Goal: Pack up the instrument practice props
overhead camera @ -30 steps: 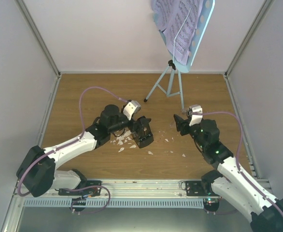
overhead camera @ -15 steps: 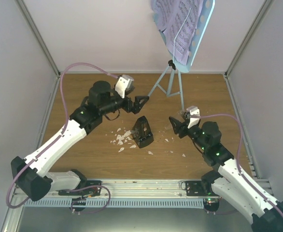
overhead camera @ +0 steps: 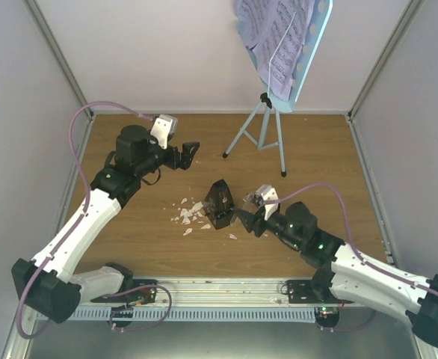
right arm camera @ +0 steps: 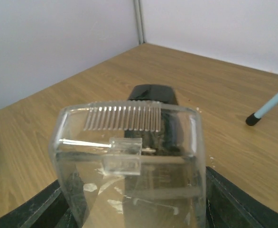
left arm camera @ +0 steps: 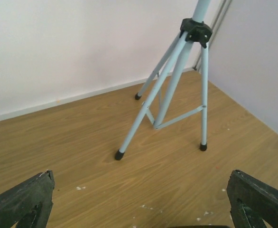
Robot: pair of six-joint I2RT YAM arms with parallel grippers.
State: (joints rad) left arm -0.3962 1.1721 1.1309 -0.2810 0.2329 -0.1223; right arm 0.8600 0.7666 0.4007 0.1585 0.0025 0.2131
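- Brown wood makes up the surface [overhead camera: 331,157], seen from above. What stands on it?
- A light blue music stand [overhead camera: 314,56] stands at the back right on three thin legs. Lilac pages [overhead camera: 275,37] with printed notes lean on its top part.
- And the little black thing?
- That is the metronome [overhead camera: 220,203]. It sits in the middle of the surface, with white crumbs [overhead camera: 189,215] just to its left.
- Where are the arms?
- The left pincer [overhead camera: 190,153] hangs at the back left, well apart from the metronome, and points toward the stand's legs. The right pincer [overhead camera: 242,218] is well above the surface, just beside the metronome on its right.
- Now the left wrist camera.
- Two black fingers [left arm camera: 20,204] sit far apart in the bottom corners. This pincer is wide open and has hold of nothing. Past them the stand's three legs each put a black foot on the wood.
- And the right wrist camera?
- A clear cover [right arm camera: 129,156] fills the view. Dark fingers sit tight against both its sides, so the right pincer is partly closed and has hold of the cover. The black top of the metronome pokes up just behind it. I cannot tell if they touch. One foot of the stand shows at the right edge.
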